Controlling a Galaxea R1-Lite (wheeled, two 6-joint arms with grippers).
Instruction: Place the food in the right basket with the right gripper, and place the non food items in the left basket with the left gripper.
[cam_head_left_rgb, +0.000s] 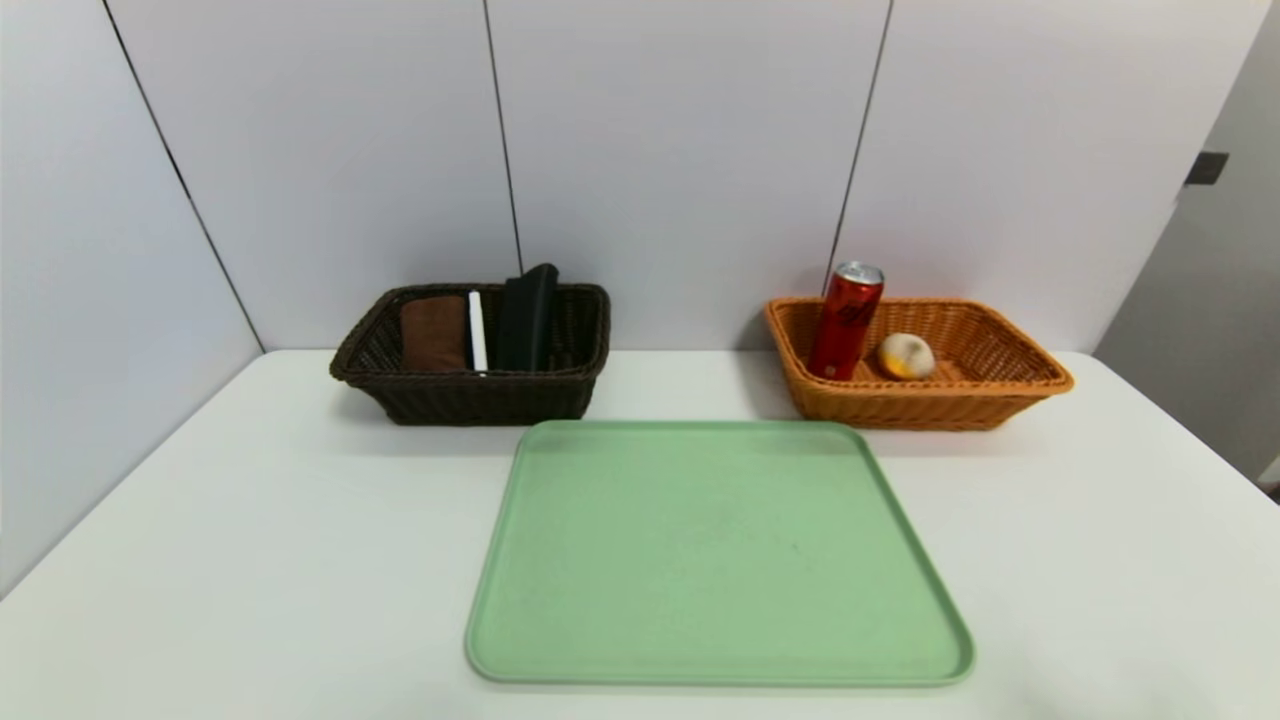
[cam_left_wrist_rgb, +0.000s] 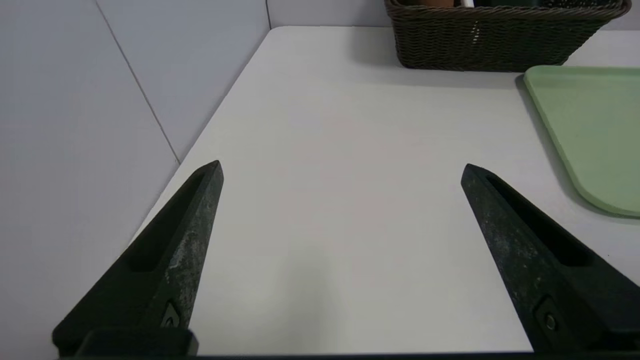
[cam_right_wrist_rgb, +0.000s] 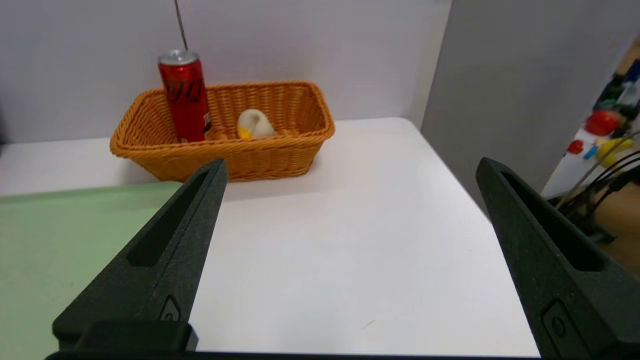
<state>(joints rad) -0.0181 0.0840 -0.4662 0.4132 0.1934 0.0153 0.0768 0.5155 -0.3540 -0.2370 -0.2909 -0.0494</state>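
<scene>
Looks pretty much sorted. At about 10 o'clock from the green tray (cam_head_left_rgb: 715, 550) sits the left basket (cam_head_left_rgb: 470, 395) with three non-food things: one rolled towel (cam_head_left_rgb: 433, 333) (soft, grab mid-roll), one marker pen (cam_head_left_rgb: 477, 332) (thin, slippery), one black case (cam_head_left_rgb: 527, 316) (stiff). At 2 o'clock, the right basket (cam_head_left_rgb: 920, 400) holds two foods: one can (cam_head_left_rgb: 846, 320) (rigid, pinch mid-body) and one bun (cam_head_left_rgb: 906, 356) (squishy, go gentle). The left gripper (cam_left_wrist_rgb: 340, 170) and right gripper (cam_right_wrist_rgb: 350, 167) both hang spread wide, holding nothing.
</scene>
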